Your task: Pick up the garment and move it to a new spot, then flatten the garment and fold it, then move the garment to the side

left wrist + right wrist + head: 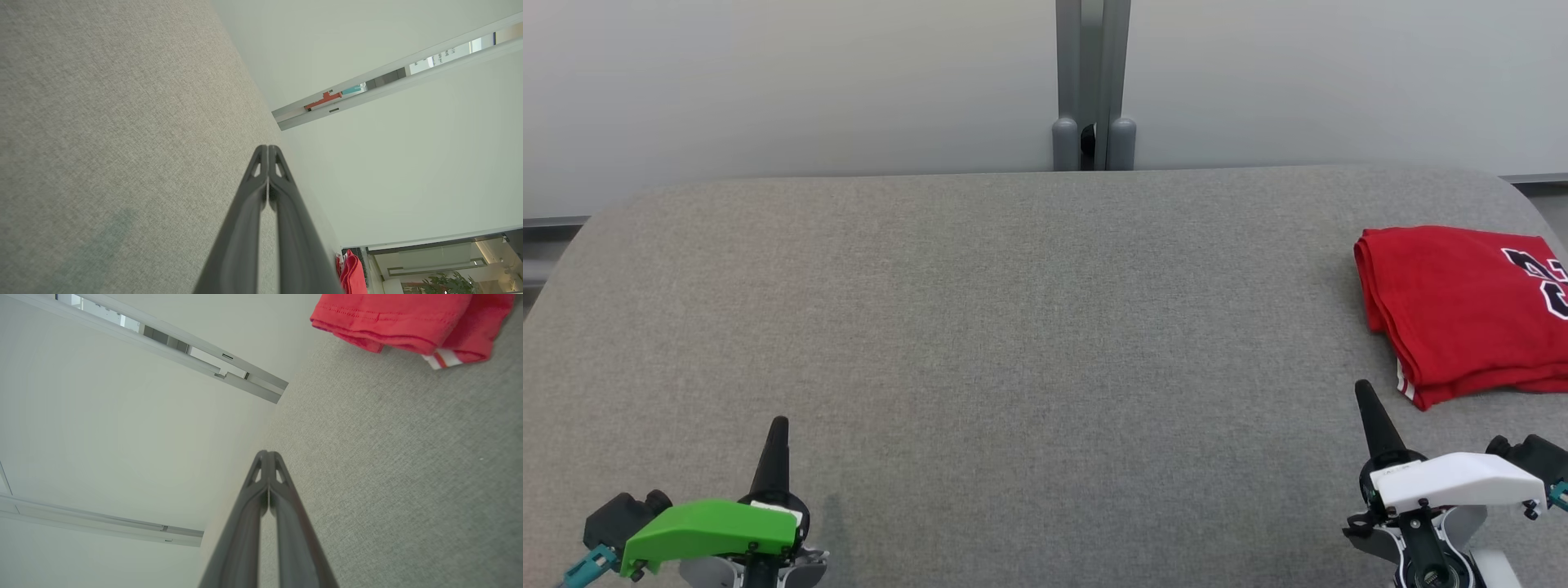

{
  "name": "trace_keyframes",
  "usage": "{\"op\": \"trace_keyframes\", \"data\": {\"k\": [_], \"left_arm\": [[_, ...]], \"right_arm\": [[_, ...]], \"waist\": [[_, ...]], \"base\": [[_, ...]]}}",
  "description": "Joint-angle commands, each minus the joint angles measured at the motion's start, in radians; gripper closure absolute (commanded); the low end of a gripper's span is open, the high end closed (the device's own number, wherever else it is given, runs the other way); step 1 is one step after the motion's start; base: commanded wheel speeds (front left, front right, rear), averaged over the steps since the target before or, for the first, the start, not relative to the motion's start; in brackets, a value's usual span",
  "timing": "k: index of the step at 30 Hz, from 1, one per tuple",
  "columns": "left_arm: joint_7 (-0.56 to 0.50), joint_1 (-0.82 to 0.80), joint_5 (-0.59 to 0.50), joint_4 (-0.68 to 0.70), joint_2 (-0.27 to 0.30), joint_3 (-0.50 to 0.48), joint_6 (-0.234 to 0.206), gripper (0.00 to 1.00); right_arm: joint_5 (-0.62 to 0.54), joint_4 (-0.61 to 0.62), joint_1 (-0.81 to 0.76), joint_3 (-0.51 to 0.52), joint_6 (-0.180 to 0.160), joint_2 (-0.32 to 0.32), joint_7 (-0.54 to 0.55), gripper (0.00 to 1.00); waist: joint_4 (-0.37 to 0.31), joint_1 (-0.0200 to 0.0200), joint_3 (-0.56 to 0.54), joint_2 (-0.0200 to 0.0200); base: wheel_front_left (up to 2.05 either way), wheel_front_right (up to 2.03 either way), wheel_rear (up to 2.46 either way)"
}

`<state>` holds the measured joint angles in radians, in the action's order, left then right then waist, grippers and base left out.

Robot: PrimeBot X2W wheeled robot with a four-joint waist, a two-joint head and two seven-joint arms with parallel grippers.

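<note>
Garment (1462, 314): red, folded into a compact stack, lying at the far right of the table (1013, 327), partly cut off by the picture edge. Right gripper (1369, 407) sits just nearer than it, clear of the cloth, fingers pressed together, holding nothing. Left gripper (776, 441) at near left, likewise closed and empty. Judged: fold and side placement look done; nothing evident left

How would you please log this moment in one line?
garment: folded, table right | left gripper: shut, empty | right gripper: shut, empty
</note>
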<state>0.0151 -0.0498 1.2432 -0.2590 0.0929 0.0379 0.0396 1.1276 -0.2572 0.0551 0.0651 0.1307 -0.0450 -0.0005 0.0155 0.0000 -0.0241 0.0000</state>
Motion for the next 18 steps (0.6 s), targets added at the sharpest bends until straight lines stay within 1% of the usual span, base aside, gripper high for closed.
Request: {"op": "trace_keyframes", "data": {"k": [1, 18], "left_arm": [[-0.008, -0.029, 0.022, 0.011, -0.001, -0.013, 0.009, 1.0], [-0.05, -0.042, 0.14, 0.013, -0.015, -0.062, 0.039, 1.0]], "right_arm": [[0.03, 0.013, 0.025, 0.005, 0.0, -0.006, 0.007, 1.0], [0.185, 0.014, 0.038, 0.021, 0.0, -0.006, 0.044, 1.0]], "waist": [[0.0, 0.0, 0.001, 0.0], [-0.005, 0.0, 0.008, 0.0]], "base": [[0.0, 0.0, 0.0], [0.0, 0.0, 0.0]]}}
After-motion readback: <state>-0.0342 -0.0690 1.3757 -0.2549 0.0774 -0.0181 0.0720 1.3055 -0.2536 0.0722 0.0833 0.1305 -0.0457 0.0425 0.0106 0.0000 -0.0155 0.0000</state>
